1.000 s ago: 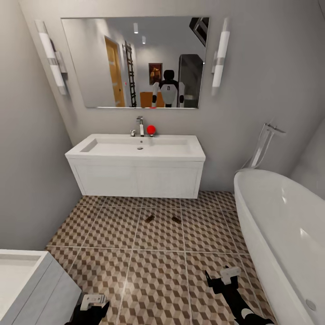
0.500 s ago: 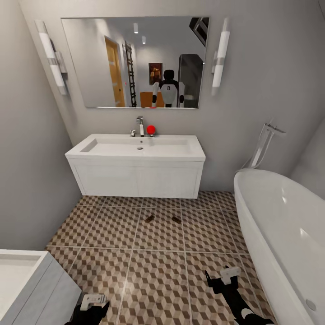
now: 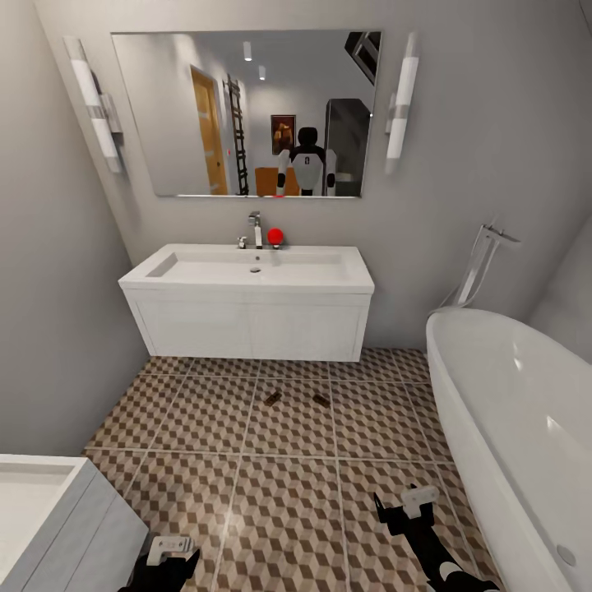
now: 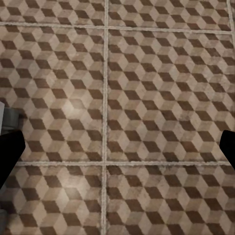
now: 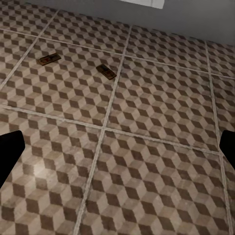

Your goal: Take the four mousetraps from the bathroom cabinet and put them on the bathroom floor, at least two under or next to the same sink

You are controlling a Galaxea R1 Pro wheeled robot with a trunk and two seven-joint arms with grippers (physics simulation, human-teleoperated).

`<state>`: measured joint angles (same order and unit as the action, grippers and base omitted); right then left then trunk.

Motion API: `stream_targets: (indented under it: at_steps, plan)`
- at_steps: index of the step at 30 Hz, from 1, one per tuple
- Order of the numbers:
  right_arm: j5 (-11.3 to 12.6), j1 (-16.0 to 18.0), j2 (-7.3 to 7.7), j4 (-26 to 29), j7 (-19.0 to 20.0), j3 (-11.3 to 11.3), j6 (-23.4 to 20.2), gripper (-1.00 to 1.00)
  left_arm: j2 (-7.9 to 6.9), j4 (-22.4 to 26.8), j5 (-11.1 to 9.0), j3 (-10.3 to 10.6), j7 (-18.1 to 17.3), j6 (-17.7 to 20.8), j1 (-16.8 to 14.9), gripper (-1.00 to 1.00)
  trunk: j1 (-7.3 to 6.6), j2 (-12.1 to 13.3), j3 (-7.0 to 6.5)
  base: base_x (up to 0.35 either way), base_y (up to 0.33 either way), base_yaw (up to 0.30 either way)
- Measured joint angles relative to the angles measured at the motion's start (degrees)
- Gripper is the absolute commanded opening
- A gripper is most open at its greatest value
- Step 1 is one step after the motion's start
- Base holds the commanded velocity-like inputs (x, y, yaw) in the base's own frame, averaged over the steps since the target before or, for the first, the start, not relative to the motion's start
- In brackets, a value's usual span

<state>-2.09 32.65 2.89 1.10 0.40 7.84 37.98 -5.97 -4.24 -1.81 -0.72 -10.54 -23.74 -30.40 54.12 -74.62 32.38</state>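
The bathroom floor (image 3: 279, 510) spreads out in cube-patterned tiles between the white bathtub (image 3: 510, 411) and the wall-hung sink (image 3: 247, 279), with a mirror (image 3: 247, 111) above it. On one tile just in front of the sink lie two mousetraps (image 3: 272, 399), set a little apart, flat and dark; the right wrist view shows the same pair (image 5: 49, 59) near a grout line. The left gripper (image 3: 168, 551) and right gripper (image 3: 403, 501) hang low over bare tiles, both with fingers spread wide and nothing between them.

Each trap looks light, stiff and thin, likely awkward to lift off a flat surface; a pinch across the short edges of the plate, clear of the wire parts, seems safest. Two appear placed already, so two probably remain to be fetched.

Compared with the earlier head views, nothing has shifted: arms, traps and camera sit as they did.
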Motion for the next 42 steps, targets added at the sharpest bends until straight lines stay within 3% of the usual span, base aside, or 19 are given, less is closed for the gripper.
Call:
stream_targets:
  at_steps: [12,42]
  plan:
    - [0.0,0.0,0.0,0.0,0.0,0.0,0.0,1.0,0.0,0.0,0.0,0.0,-0.06,0.06,0.0,1.0,0.01,0.0,0.0,0.003,0.0,0.0]
    - [0.0,0.0,0.01,0.0,0.0,0.02,0.0,1.0,0.0,0.0,-0.01,0.0,-0.05,0.08,0.0,1.0,0.03,0.01,0.0,-0.322,0.0,0.0]
